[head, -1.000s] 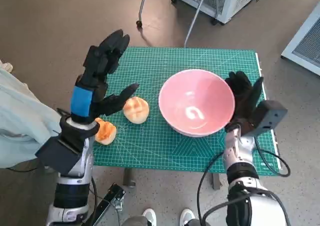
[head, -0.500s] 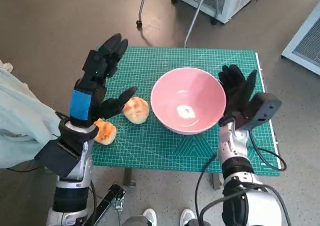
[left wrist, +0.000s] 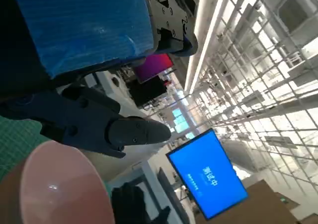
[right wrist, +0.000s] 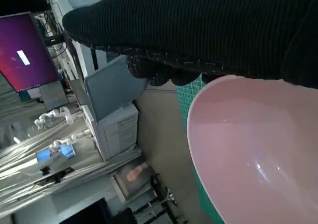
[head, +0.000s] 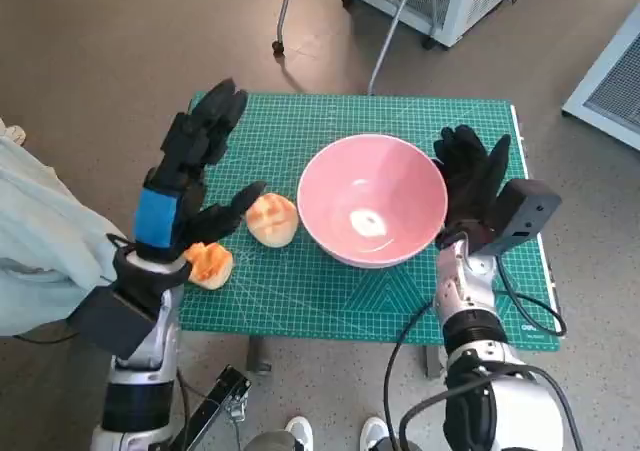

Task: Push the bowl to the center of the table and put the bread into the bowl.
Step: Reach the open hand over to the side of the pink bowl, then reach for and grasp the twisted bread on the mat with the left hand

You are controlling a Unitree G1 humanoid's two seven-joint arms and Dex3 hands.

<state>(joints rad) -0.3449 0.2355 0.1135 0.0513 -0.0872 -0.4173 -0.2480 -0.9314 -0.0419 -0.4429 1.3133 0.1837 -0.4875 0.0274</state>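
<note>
Fingers of my right hand (head: 472,183), the one in the black knitted glove, stand spread and flat against the outer wall of the glossy pink round bowl (head: 372,201) on its right side; the hand grips nothing. In the right wrist view the glove (right wrist: 208,30) lies directly over the pink rim (right wrist: 238,149), touching it. The bowl sits upright on the green gridded cutting mat (head: 350,121) that covers the small table, near the mat's middle and slightly toward its right half.

My left hand (head: 185,186), black with blue tape across its back, is raised above the left part of the mat with its fingers apart and nothing in them. The left wrist view shows the taped back (left wrist: 84,25), a black finger (left wrist: 99,127) and part of the bowl (left wrist: 54,189) beyond it.

A round golden bread roll (head: 272,219) lies on the mat just beside the bowl's left wall, near the left thumb; I cannot tell whether roll and bowl touch. A second, orange-tinted bread piece (head: 210,265) lies near the mat's front-left edge, partly behind my left wrist.
</note>
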